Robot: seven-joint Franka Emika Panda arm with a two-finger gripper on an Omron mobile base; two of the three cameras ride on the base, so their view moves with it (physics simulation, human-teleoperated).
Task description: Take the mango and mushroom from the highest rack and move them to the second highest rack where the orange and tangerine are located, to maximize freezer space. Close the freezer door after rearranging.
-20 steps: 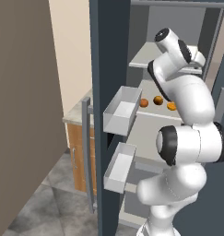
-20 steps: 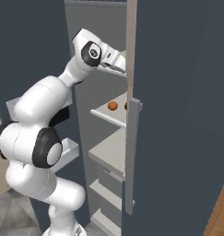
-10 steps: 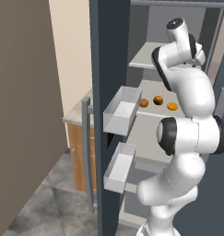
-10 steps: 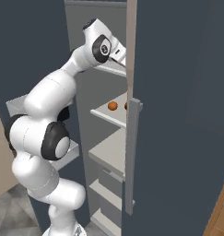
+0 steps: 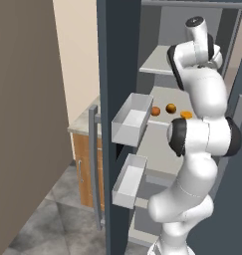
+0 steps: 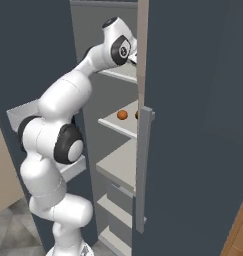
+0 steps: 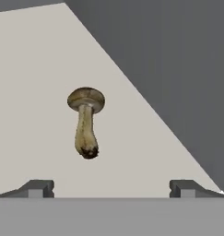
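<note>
mushroom (image 7: 86, 121) lies alone on highest rack (image 7: 35, 69), ahead of end effector (image 7: 111, 186) | end effector open, empty | second highest rack (image 5: 167, 99): three orange fruits (image 5: 171, 108) | open door (image 6: 193, 125) beside arm

Background stuff around the dark freezer door (image 5: 117, 74): two pale grey door bins hang on its inner side, the upper bin (image 5: 131, 118) right above the lower bin (image 5: 127, 180). On the door's outer side there's a long grey vertical handle (image 5: 94, 164). Just past that handle sits a wooden cabinet (image 5: 82, 167) with a grey bench top (image 5: 84, 123). A cream wall (image 5: 77, 55) runs behind it, and grey floor tiles (image 5: 53, 224) lie below the door.
</note>
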